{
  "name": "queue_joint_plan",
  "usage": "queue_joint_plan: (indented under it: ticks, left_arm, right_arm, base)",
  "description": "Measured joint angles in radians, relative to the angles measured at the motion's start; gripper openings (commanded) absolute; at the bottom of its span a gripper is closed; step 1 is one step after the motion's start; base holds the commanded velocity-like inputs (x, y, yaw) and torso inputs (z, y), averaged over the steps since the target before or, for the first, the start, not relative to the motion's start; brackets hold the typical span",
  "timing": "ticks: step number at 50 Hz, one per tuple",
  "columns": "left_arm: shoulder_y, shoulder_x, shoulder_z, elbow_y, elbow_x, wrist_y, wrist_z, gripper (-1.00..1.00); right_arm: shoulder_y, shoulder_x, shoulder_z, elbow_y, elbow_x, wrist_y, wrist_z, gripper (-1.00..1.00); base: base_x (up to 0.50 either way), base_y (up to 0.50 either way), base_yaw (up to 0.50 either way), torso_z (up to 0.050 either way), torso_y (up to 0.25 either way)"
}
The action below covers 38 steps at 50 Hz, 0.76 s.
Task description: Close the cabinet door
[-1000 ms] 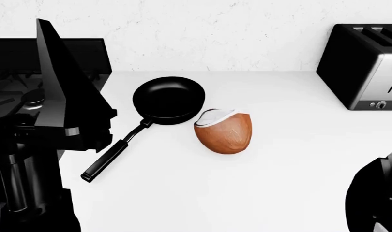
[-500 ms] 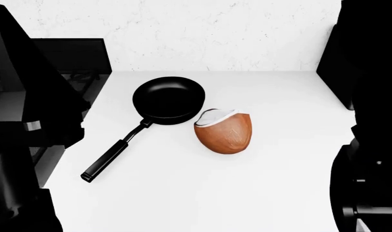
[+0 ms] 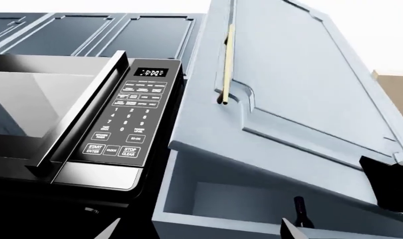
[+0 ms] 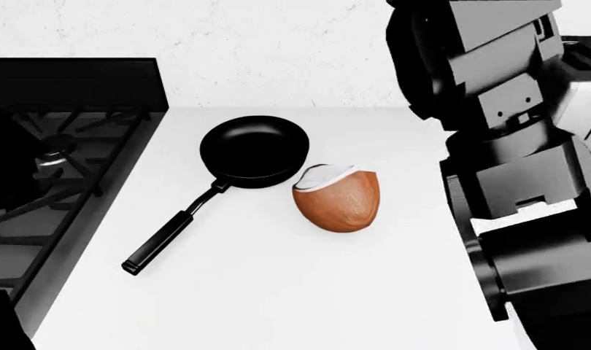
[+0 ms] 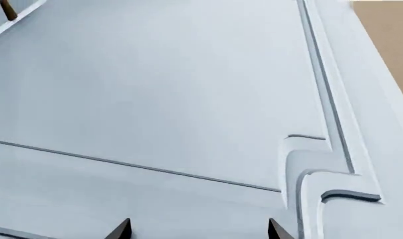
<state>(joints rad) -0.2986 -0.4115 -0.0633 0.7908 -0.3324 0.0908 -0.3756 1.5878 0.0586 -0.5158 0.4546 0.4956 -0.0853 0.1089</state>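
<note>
The pale blue cabinet door (image 3: 301, 94) stands ajar beside the microwave (image 3: 68, 124), its brass handle (image 3: 227, 64) along the long side; keypad reads "START ENTER", "STOP CLEAR". The right gripper (image 5: 196, 231) faces the panel, fingertips (image 5: 122, 230) wide apart; the left gripper I cannot tell.

Cabinet door (image 5: 161, 94): pale blue-grey panel filling almost the whole right wrist view, seen close up. Raised frame moulding (image 5: 334, 164) with a stepped, notched corner; a thin groove line crosses the flat panel. Handle (image 5: 7, 9): brass-coloured end only, at one corner. Right pincer (image 5: 198, 230): two dark fingertips (image 5: 120, 231) spread apart, nothing between them. Tan surface (image 5: 387, 40) beyond the door's edge.
</note>
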Motion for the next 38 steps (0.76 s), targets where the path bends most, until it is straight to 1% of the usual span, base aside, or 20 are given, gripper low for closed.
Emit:
queue_joint_plan:
  ticks: [3, 7, 11, 16, 27, 38]
  left_arm:
    - [-0.001, -0.006, -0.013, 0.002, -0.011, -0.003, -0.005, 1.00]
    - [0.001, -0.014, -0.031, 0.004, -0.026, -0.006, -0.010, 1.00]
    - [0.006, -0.024, -0.053, 0.007, -0.039, -0.010, -0.016, 1.00]
    - [0.015, -0.036, -0.079, 0.008, -0.050, -0.011, -0.020, 1.00]
    - [0.036, -0.058, -0.125, 0.005, -0.067, -0.017, -0.029, 1.00]
    - [0.048, -0.069, -0.139, 0.018, -0.069, -0.028, -0.039, 1.00]
  right_arm:
    - [0.060, -0.004, -0.131, 0.156, 0.089, -0.119, 0.022, 1.00]
    - [0.117, -0.009, -0.310, 0.307, 0.214, -0.239, 0.040, 1.00]
    - [0.154, -0.018, -0.470, 0.418, 0.322, -0.322, 0.040, 1.00]
    - [0.179, -0.029, -0.611, 0.515, 0.421, -0.448, 0.023, 1.00]
    - [0.187, -0.049, -0.800, 0.644, 0.538, -0.609, -0.023, 1.00]
    - [0.204, -0.059, -0.903, 0.719, 0.591, -0.657, -0.033, 1.00]
  base:
    - [0.00, 0.00, 0.00, 0.000, 0.000]
    - [0.00, 0.00, 0.00, 0.000, 0.000]
    - [0.00, 0.00, 0.00, 0.000, 0.000]
    - [0.00, 0.00, 0.00, 0.000, 0.000]
    - [0.00, 0.00, 0.00, 0.000, 0.000]
    - [0.00, 0.00, 0.00, 0.000, 0.000]
